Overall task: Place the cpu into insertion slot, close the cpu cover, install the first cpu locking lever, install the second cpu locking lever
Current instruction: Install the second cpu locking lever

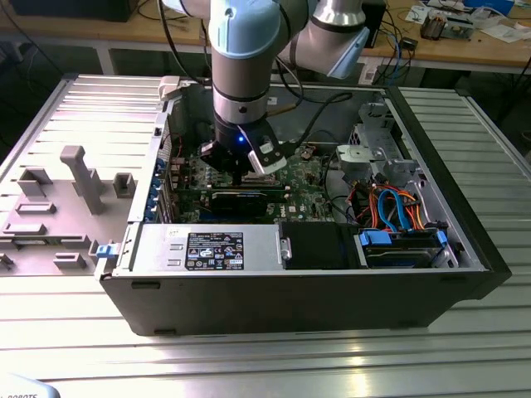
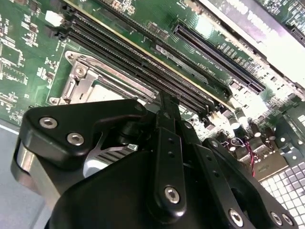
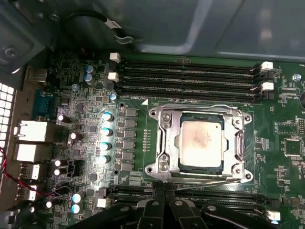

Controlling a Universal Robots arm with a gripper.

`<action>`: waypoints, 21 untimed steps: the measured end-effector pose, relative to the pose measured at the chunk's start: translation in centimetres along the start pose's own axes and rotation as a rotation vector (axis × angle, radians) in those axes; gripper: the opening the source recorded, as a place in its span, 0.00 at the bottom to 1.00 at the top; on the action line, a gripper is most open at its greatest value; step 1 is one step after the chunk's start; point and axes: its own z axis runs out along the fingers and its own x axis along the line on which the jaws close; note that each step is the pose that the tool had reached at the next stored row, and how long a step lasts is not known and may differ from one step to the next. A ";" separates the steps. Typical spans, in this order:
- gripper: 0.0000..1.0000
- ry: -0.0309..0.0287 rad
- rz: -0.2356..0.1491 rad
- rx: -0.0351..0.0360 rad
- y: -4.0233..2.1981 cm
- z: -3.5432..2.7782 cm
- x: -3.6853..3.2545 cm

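Note:
The cpu [image 3: 201, 139], a dull silver square, lies in the socket on the green motherboard, and it hides the insertion slot beneath it. The cpu cover [image 3: 164, 138] is down flat around it as a silver frame. One wire locking lever [image 3: 200, 106] runs along the side by the far memory slots. The other lever [image 3: 209, 182] runs along the opposite side at a slight angle. My gripper [image 3: 164, 191] is shut, its tips together right at that second lever's end, beside the socket. In the second wrist view my gripper [image 2: 167, 101] points down next to the cover [image 2: 95, 78]. In the exterior view my gripper [image 1: 241, 176] reaches into the open case.
Long black memory slots [image 3: 190, 76] flank the socket on both sides. A black expansion card [image 1: 241, 199] lies near the gripper. The power supply [image 1: 207, 249] and a drive cage with blue and orange cables [image 1: 398, 215] line the case front. A grey fixture tray [image 1: 58, 199] sits at the exterior view's left.

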 end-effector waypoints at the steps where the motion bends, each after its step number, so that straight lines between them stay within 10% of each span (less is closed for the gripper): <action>1: 0.11 0.0024 -0.001 -0.0046 -0.10 0.09 0.01; 8: 0.11 0.0090 -0.003 -0.0254 -0.41 0.37 0.07; 21: 0.11 0.0082 -0.004 -0.0379 -0.62 0.45 0.31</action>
